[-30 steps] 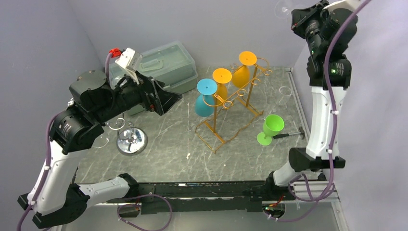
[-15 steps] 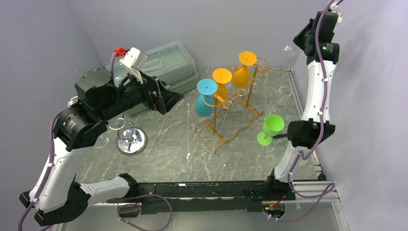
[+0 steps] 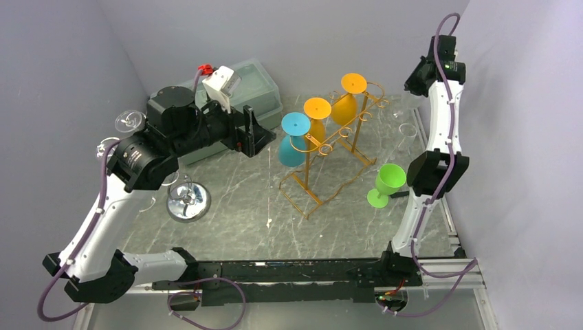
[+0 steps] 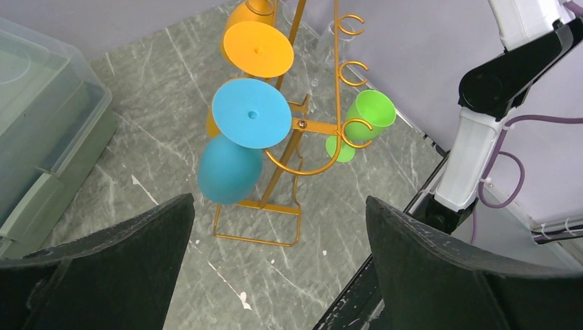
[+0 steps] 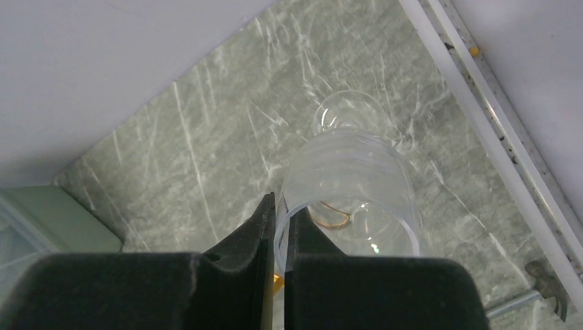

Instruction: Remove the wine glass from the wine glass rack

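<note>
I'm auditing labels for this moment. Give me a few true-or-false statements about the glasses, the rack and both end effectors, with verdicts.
1. The blue glass hangs upside down on the golden rack. True.
2. The green glass hangs on the rack too. False: it stands upright on the table, beside the rack.
3. The left end effector is open and empty. True.
4. The right end effector is open. False: it is shut on the rim of a clear glass.
</note>
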{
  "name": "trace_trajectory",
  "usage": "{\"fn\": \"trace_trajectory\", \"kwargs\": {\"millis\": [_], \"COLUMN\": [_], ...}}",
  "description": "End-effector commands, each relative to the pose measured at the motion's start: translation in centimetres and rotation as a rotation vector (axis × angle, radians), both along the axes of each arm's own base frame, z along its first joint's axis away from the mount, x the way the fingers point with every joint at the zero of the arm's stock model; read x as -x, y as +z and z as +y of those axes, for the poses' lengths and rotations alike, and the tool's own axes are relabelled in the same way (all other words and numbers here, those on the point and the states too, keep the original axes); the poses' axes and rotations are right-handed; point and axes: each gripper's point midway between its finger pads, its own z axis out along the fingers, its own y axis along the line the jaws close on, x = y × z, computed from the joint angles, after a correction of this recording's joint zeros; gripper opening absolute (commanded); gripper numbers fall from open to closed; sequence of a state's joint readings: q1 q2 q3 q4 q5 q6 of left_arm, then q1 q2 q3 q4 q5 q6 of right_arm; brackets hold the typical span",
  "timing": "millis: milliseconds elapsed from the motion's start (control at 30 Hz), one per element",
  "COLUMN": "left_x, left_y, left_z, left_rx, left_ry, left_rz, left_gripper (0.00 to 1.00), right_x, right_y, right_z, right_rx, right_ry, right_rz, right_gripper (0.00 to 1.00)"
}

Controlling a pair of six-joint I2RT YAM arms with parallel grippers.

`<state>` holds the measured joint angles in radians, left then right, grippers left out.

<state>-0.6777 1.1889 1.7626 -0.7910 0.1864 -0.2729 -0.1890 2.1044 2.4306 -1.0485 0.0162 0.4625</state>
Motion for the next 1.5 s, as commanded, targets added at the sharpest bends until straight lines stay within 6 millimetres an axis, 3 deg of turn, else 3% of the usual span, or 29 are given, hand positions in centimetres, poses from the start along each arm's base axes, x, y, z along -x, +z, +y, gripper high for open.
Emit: {"fn": "trace_trajectory", "kwargs": {"millis": [0,467,867,1067,1200,1467], "left_x": [-0.2,-1.4,-2.2,-2.4,-2.5,-2.7], "left_y": [0.5,-0.5,-0.7,-0.9,-0.8,-0.6], "left_z": [-0.1,-0.4,0.0,0.1,0.1,0.1], "left_rx": [-0.007,-0.007,-0.003,0.0,0.005,0.017], "left_ry": [-0.015,-0.038,-0.025,-0.017,-0.016,-0.014], "left_rz": [-0.045,-0.032,-0.027,-0.021,-0.02,-0.018], "left_gripper": [1.0,0.99,1.0,1.0,1.0,1.0], "right_x": [-0.4,-1.9,-2.8,-3.0,-3.0,-3.4], "right_y": [-1.0,-7.4,-10.7,-10.4,-9.1,-7.0], "right_z": [-0.6,-0.8,-0.7,-0.7,-0.8,-0.6], "right_rx": [0.023,-0.012,-0.039,-0.034,-0.012,0.018], "right_ry": [0.018,0.014,0.009,0.009,0.003,0.003], "right_rz": [0.03,0.149,0.194,0.182,0.154,0.104], "right_gripper": [0.0,0.0,0.04,0.16,0.29,0.43]}}
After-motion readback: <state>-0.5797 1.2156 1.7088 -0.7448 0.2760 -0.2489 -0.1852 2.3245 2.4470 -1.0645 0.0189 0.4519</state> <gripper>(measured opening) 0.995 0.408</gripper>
